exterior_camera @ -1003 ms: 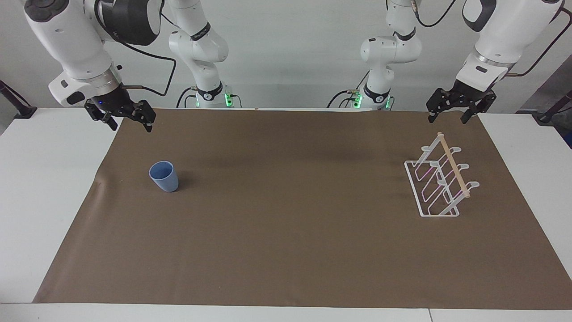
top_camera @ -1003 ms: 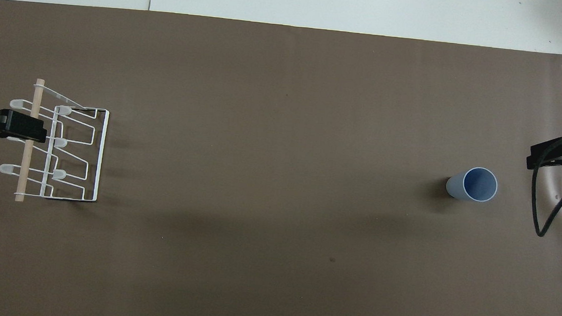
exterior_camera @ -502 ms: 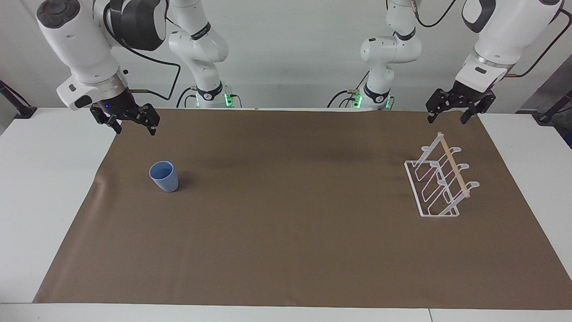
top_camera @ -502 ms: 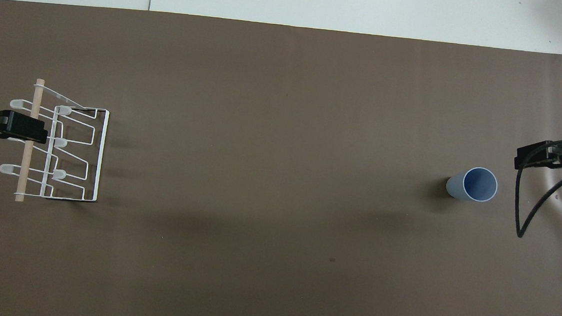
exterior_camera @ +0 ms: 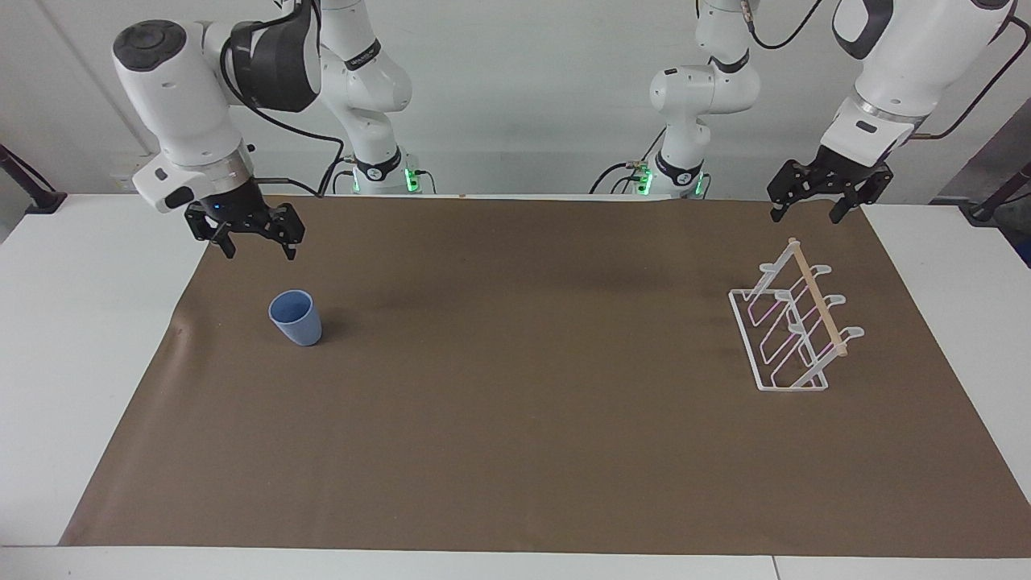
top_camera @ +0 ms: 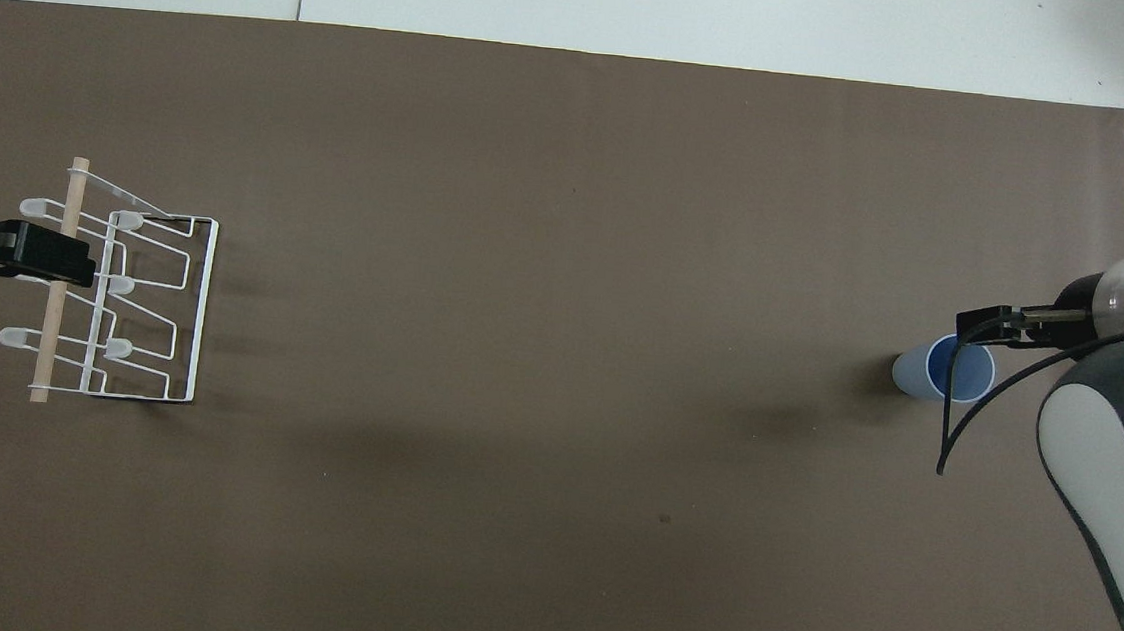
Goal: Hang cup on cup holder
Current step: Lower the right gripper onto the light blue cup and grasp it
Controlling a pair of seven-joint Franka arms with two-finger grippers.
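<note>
From across the table, both hands, right (exterior_camera: 256, 249) and left (exterior_camera: 809, 213), hang wide, clear of cup (exterior_camera: 296, 317).

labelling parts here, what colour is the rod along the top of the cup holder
Light wood, pale tan; the rod shows best in the facing view.

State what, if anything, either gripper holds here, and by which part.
Nothing is held. The right gripper hangs open in the air, clear of the cup; the left gripper waits open, up near the cup holder.

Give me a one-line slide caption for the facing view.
Open right gripper hangs above the upright cup; left gripper waits open near the empty cup holder.
</note>
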